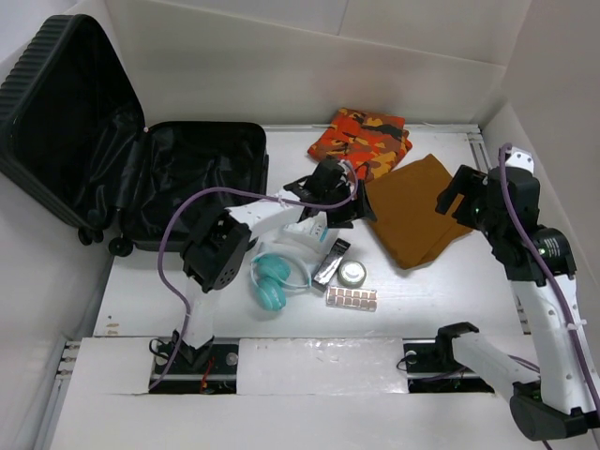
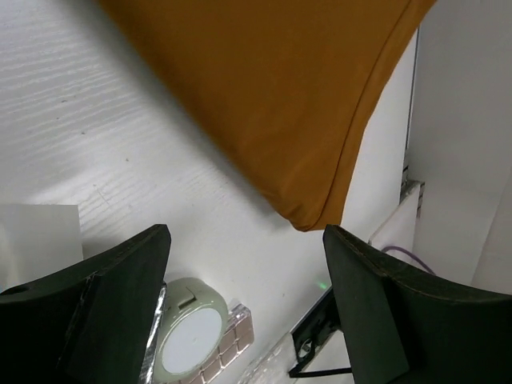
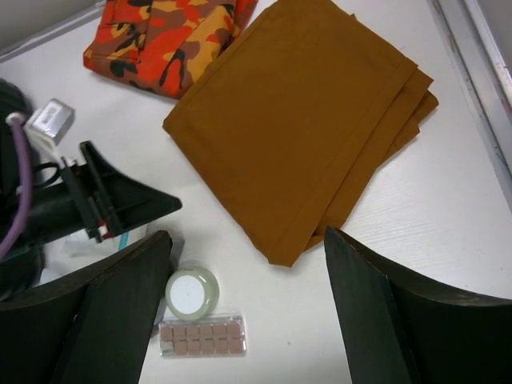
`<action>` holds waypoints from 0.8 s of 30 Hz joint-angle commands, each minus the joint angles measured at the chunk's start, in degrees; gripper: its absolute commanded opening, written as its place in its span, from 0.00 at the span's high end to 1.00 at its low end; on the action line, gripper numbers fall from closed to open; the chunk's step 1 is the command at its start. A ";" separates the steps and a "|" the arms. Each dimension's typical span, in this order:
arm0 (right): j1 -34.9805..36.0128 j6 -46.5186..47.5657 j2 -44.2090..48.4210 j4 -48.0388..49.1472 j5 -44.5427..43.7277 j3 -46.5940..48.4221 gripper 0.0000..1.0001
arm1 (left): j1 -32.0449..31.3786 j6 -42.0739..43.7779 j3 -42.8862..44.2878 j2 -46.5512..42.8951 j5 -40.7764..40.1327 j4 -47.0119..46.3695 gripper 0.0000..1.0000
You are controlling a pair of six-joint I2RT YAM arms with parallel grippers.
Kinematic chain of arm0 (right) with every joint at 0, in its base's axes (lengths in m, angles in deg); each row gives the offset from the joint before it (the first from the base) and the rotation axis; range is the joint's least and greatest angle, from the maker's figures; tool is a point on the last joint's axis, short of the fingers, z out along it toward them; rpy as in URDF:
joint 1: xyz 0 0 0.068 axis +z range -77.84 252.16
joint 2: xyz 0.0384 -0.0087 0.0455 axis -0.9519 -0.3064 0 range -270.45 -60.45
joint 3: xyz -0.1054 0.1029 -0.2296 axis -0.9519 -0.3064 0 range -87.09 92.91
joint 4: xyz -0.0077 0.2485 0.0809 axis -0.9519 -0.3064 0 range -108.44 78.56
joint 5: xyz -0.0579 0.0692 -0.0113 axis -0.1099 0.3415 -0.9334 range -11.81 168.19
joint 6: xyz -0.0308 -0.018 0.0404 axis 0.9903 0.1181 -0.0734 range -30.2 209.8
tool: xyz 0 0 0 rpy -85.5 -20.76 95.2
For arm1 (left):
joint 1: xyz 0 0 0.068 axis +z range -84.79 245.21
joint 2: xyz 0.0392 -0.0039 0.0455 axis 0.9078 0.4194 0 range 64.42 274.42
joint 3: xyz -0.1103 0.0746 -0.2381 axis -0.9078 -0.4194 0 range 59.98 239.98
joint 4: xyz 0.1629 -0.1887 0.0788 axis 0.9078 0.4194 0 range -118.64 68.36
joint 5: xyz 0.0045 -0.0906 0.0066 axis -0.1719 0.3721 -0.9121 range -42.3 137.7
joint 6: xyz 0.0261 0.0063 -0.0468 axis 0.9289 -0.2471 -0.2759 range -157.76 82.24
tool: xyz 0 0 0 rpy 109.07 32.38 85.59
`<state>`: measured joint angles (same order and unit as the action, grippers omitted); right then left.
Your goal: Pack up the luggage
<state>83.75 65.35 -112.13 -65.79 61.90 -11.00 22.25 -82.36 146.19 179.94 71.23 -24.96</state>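
Observation:
The luggage (image 1: 202,178) lies open at the back left, its ribbed black lid (image 1: 56,112) leaning against the wall and nothing lying on the lining. My left gripper (image 1: 359,208) hovers open over the near-left edge of a folded brown cloth (image 1: 417,211); nothing is between its fingers (image 2: 120,304), and the brown cloth (image 2: 280,96) fills the top of its view. My right gripper (image 1: 457,195) hangs open and empty above that cloth's right side, the brown cloth (image 3: 296,136) lying ahead of its open jaws.
An orange camouflage cloth (image 1: 361,141) lies behind the brown one. Teal headphones (image 1: 272,278), a white box (image 1: 305,234), a black-and-silver item (image 1: 330,261), a round tin (image 1: 352,273) and a blister pack (image 1: 352,298) crowd the middle. White walls enclose the table.

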 commanded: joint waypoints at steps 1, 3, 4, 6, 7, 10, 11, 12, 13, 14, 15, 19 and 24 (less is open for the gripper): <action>-0.52 -0.51 1.84 -0.59 3.45 1.26 0.16 | -0.89 -4.70 1.85 -0.22 -0.50 -2.81 0.26; -0.52 -0.51 2.46 -0.06 5.57 0.47 0.16 | -1.51 -6.28 2.55 2.24 0.11 -2.80 0.26; -0.52 -0.51 2.98 -0.06 6.09 -0.06 0.16 | -2.30 -6.99 3.16 3.03 0.11 -3.33 0.26; -0.52 -0.51 2.99 0.47 7.24 -0.07 0.16 | -3.09 -8.13 3.95 5.31 0.72 -3.85 0.27; -0.52 -0.51 2.99 0.47 8.37 -0.07 0.16 | -3.88 -8.92 4.48 6.02 0.73 -3.86 0.27; -0.52 -0.51 3.52 0.47 9.61 -0.60 0.16 | -5.37 -10.24 6.15 7.95 -0.40 -3.25 0.27; -0.52 -0.51 3.52 0.47 10.14 -0.60 0.16 | -5.38 -10.24 6.16 7.96 -1.46 -2.72 0.27; -0.52 -0.51 4.04 0.47 10.14 -0.60 0.16 | -5.90 -11.38 6.16 8.48 -2.51 -2.72 0.27; -0.52 -0.51 4.57 0.47 10.14 -0.60 0.16 | -5.91 -12.26 5.46 8.49 -4.26 -2.72 0.27; -0.52 -0.51 4.57 0.47 10.84 -0.60 0.16 | -5.91 -14.44 4.15 8.49 -5.32 -2.72 0.27; -0.52 -0.51 4.57 0.47 11.80 -0.60 0.16 | -5.91 -15.77 3.27 8.49 -6.47 -3.59 0.27; -0.52 0.01 5.89 0.99 13.91 -0.60 0.16 | -5.91 -23.67 -0.86 9.63 -11.92 -7.45 0.26; -0.52 0.54 7.64 1.00 15.15 -0.60 0.16 | -8.10 -33.17 0.17 14.19 -16.13 -9.57 0.26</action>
<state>83.75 65.37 -105.83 -66.20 75.04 -11.21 16.02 -108.83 146.72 190.61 59.73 -35.40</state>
